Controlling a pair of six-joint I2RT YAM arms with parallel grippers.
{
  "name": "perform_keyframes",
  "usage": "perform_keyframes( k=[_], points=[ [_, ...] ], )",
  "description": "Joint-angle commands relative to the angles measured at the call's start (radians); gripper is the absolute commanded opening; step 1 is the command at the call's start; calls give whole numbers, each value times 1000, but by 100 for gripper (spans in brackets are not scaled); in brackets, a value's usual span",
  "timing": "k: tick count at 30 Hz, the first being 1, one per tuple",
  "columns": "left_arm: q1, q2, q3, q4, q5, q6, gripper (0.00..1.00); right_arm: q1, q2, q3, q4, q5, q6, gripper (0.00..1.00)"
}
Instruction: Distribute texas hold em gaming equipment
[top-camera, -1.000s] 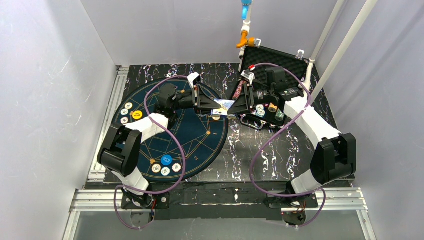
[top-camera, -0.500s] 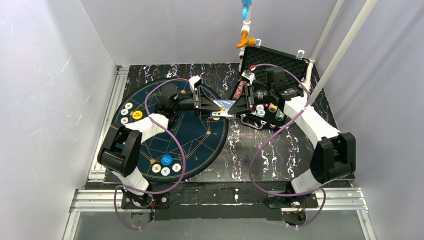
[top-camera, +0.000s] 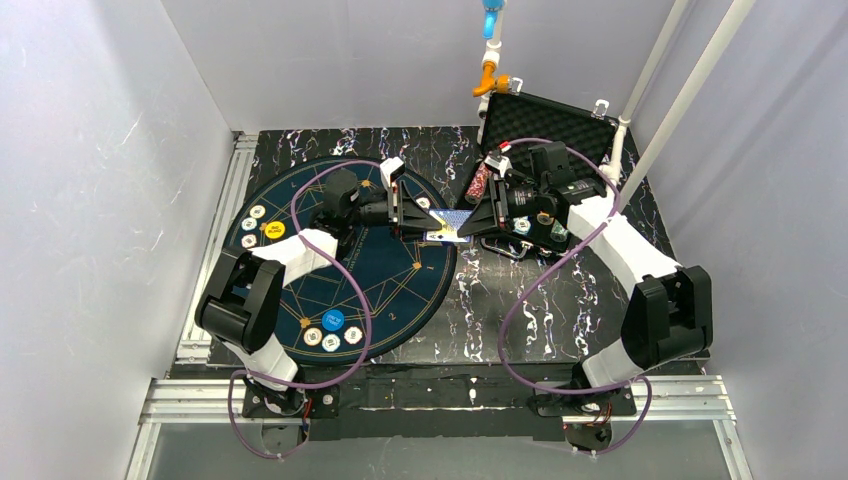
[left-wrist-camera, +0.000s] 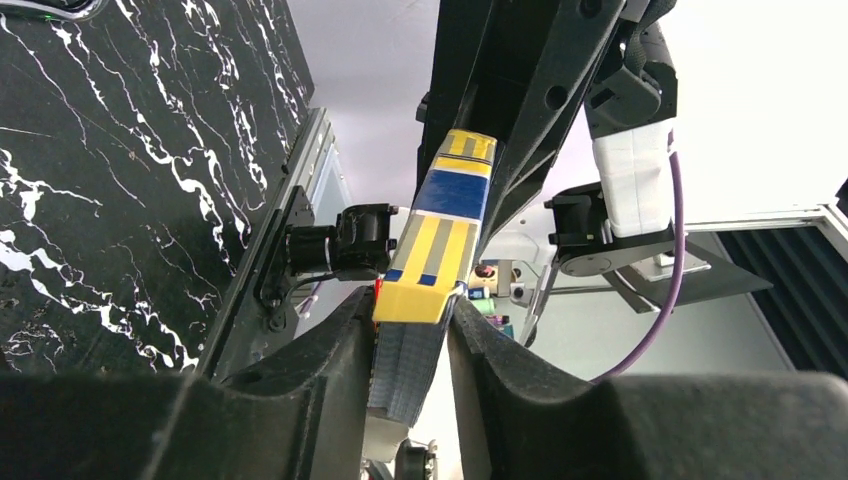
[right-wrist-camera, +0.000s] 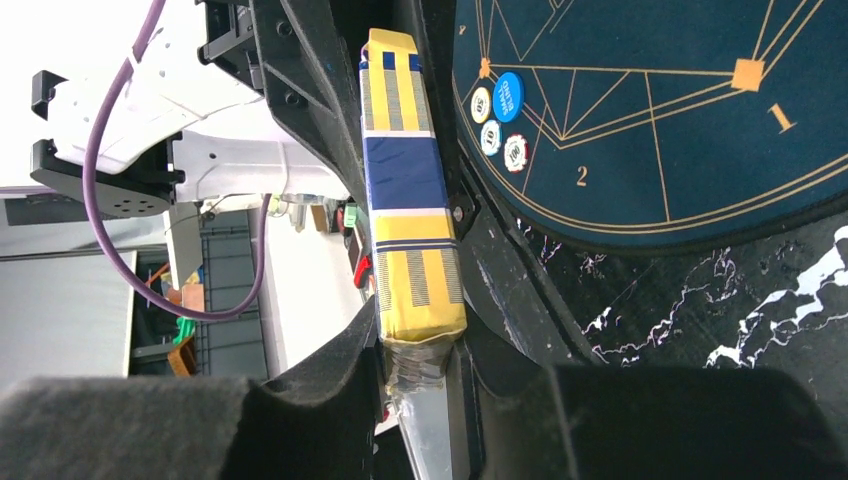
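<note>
A yellow-and-blue card box (top-camera: 450, 222) hangs between my two grippers above the right rim of the round mat (top-camera: 380, 275). My right gripper (top-camera: 473, 221) is shut on the box's taped end (right-wrist-camera: 425, 365). My left gripper (top-camera: 427, 214) is closed around the blue-backed playing cards (left-wrist-camera: 405, 365) that stick out of the box (left-wrist-camera: 440, 235). On the mat's left lie poker chips (top-camera: 250, 224) and a yellow button disc (top-camera: 273, 230). Near its front edge lie a blue button disc (top-camera: 333, 320) and more chips (top-camera: 331, 342).
The open black foam-lined case (top-camera: 548, 125) stands at the back right with several chips (top-camera: 521, 225) in it, under my right arm. White poles (top-camera: 660, 120) rise at the right. Metal rails (top-camera: 215, 230) run along the board's left edge.
Both grippers and the card box have shifted slightly toward the near side. My right gripper still holds the box's end.
</note>
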Motion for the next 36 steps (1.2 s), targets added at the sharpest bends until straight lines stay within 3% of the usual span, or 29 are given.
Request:
perform_keyframes(
  k=[1, 4, 7, 10, 13, 14, 15, 16, 18, 20, 21, 24, 26, 29, 34, 35, 36],
  points=[
    [-21, -25, 4, 14, 29, 20, 29, 2, -52, 7, -20, 12, -14, 8],
    [-33, -18, 8, 12, 38, 15, 37, 2, -61, 0, -19, 17, -6, 14],
    [-34, -17, 3, 12, 38, 10, 42, 2, -74, -19, -7, 19, 8, 32],
    [-34, -14, -5, 12, 38, 7, 42, 0, -81, -30, 8, 18, 19, 36],
    [-34, -6, -1, 12, 37, 5, 40, -5, -84, -32, 14, 15, 26, 29],
    [-34, -3, 1, 12, 37, 5, 39, -9, -83, -30, 13, 16, 28, 33],
    [-35, 1, 4, 12, 39, 5, 39, -11, -83, -26, 9, 20, 28, 53],
    [-36, 3, 7, 12, 39, 4, 39, -13, -82, -24, 8, 23, 28, 61],
    [-40, 9, 12, 12, 40, 3, 39, -16, -81, -26, 17, 17, 34, 57],
    [-43, 13, 14, 12, 40, 3, 38, -18, -81, -31, 27, 8, 40, 42],
    [-44, 13, 15, 12, 41, 3, 38, -18, -81, -32, 29, 11, 42, 40],
    [-48, 14, 16, 12, 43, 2, 36, -25, -80, -35, 32, 12, 49, 41],
    [-48, 15, 16, 12, 42, 1, 39, -27, -81, -35, 32, 13, 54, 49],
    [-48, 16, 17, 12, 41, -3, 41, -27, -78, -38, 40, 1, 57, 34],
    [-48, 16, 20, 12, 44, -8, 42, -33, -76, -42, 40, 23, 70, 51],
    [-49, 16, 20, 12, 44, -8, 43, -34, -74, -44, 40, 23, 71, 49],
    [-50, 17, 20, 12, 44, -8, 43, -34, -73, -46, 44, 16, 71, 41]
  ],
)
